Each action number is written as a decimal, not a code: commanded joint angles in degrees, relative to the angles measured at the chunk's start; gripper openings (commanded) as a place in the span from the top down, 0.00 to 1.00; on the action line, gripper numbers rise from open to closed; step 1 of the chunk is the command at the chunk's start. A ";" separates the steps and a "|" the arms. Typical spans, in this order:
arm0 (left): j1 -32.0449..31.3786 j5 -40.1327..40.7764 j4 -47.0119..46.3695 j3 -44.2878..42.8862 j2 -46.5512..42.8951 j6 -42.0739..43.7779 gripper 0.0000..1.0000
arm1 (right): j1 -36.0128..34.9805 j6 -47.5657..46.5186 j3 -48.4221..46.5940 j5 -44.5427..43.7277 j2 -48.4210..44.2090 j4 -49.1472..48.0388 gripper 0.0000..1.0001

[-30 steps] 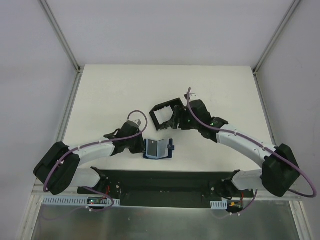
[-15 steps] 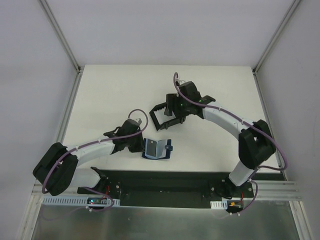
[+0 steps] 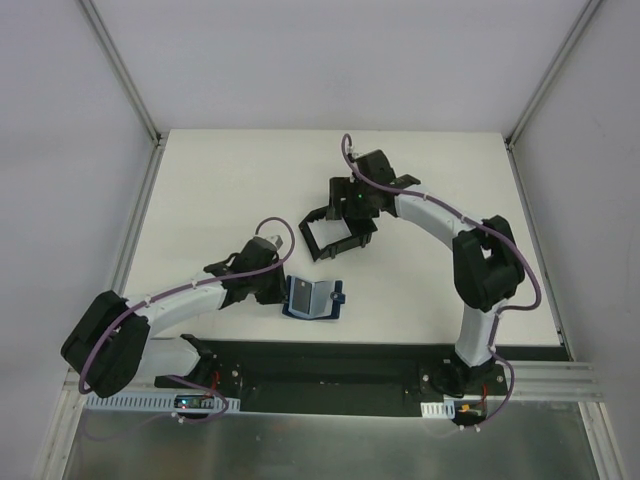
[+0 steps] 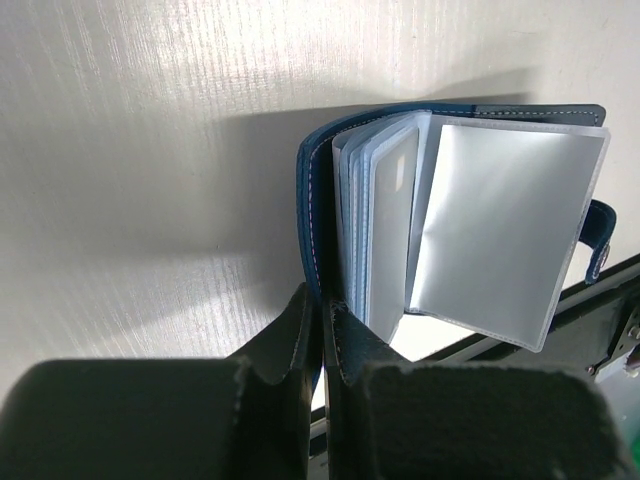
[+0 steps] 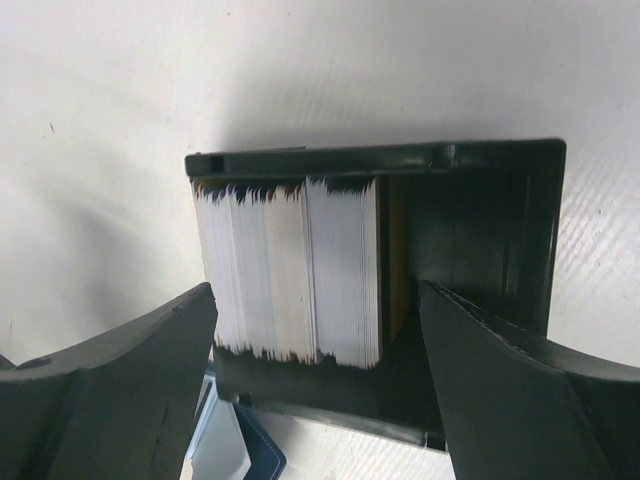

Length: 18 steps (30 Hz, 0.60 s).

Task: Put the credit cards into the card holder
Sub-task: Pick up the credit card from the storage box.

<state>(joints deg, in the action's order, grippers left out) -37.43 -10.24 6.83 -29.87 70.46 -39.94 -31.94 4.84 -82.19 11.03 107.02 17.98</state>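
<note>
Looks like a robotics lab cell
Shows plain white walls (image 3: pixel 330 60), aluminium corner posts (image 3: pixel 120 70), a white table (image 3: pixel 220 190)

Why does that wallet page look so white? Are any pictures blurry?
Left wrist view: glare washes out a clear sleeve of the card holder, a soft shadow beside it. Right wrist view: credit cards show sharp edges. Top view: evenly lit.

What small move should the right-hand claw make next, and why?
Probably ease the right gripper down and close it on the stack of whitish credit cards standing on edge in the black open-sided box. Its fingers are open either side of them, while the left gripper pinches the navy-blue folding card holder open.
</note>
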 commanded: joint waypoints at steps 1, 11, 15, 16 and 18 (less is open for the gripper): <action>0.08 0.04 2.22 -2.39 -1.29 1.45 1.00 | 0.57 -0.89 -4.37 4.00 3.36 2.06 0.16; 0.08 -0.48 2.49 -3.27 -0.23 2.15 1.00 | 0.92 -1.50 -6.48 5.31 9.16 3.37 0.10; 0.08 -0.39 2.66 -3.27 -0.06 2.15 1.00 | 0.83 -1.15 -6.49 7.60 9.35 3.73 0.11; 0.08 -0.22 2.66 -3.27 -0.06 2.15 1.00 | 0.92 -1.06 -5.88 8.39 9.00 3.12 0.13; 0.08 -0.31 2.66 -3.36 0.03 2.15 1.00 | 1.09 -0.54 -5.44 9.54 8.38 2.68 0.15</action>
<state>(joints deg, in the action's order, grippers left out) -37.43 -10.26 8.47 -31.38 70.39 -39.31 -31.27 4.40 -86.91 16.82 116.60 19.88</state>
